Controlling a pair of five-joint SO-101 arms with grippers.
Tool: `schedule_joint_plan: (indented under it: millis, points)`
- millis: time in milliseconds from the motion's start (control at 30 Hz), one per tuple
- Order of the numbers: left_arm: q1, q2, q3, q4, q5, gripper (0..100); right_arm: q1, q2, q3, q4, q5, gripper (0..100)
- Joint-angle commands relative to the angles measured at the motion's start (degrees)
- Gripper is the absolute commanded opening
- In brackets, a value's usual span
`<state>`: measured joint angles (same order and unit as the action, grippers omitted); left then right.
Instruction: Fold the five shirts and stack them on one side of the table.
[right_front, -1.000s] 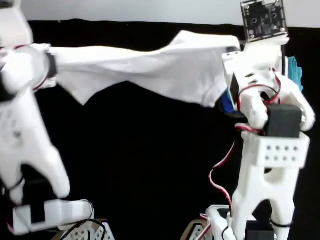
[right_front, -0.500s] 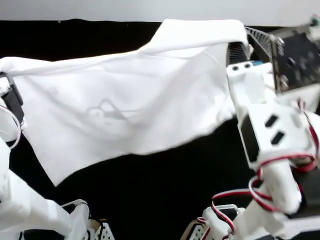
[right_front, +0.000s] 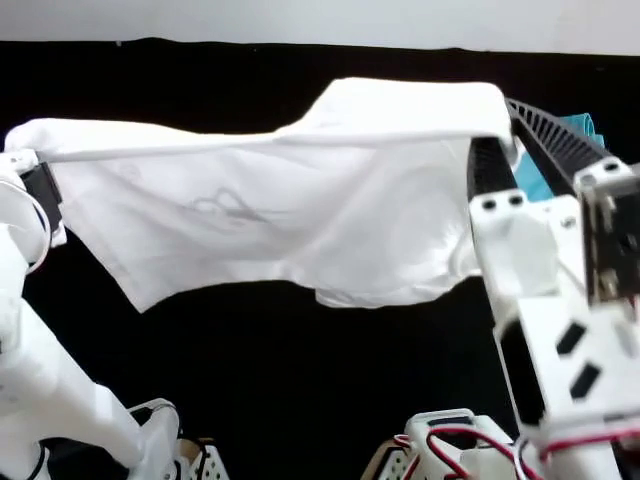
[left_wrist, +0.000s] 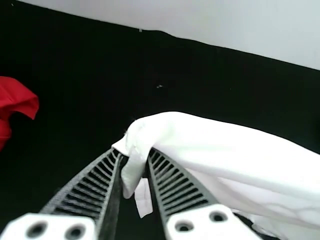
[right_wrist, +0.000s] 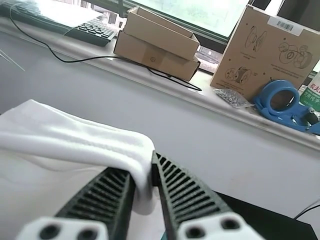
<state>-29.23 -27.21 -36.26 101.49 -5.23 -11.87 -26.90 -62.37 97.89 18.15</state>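
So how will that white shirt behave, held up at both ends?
Probably floppy: the white shirt sags and wrinkles between its two pinched ends. Likely light, since both arms' jaws carry it on small pinches. It might slip out, as only thin folds are gripped.

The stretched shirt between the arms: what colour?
A white cloth shirt, faint print; clearest in high view.

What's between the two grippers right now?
A white fabric shirt, stretched from the left gripper to the right gripper, both shut on it; the high view shows it.
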Motion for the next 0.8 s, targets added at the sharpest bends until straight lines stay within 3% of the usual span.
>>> schedule_joint_plan:
  millis: [0,433,767]
  points:
    - [-0.75,-2.68,4.44,-0.18,-0.09,1,-0.13,-0.13,-5.67,2.86,-0.35,0.5]
    - [-0.75,-22.37,8.66,-2.29,-0.09,1,0.13,-0.22,-16.31,3.12,-0.44,0.5]
    - [-0.75,-13.32,15.69,-6.42,-0.09,1,-1.36,6.64,-4.35,-2.95,-0.70,0.5]
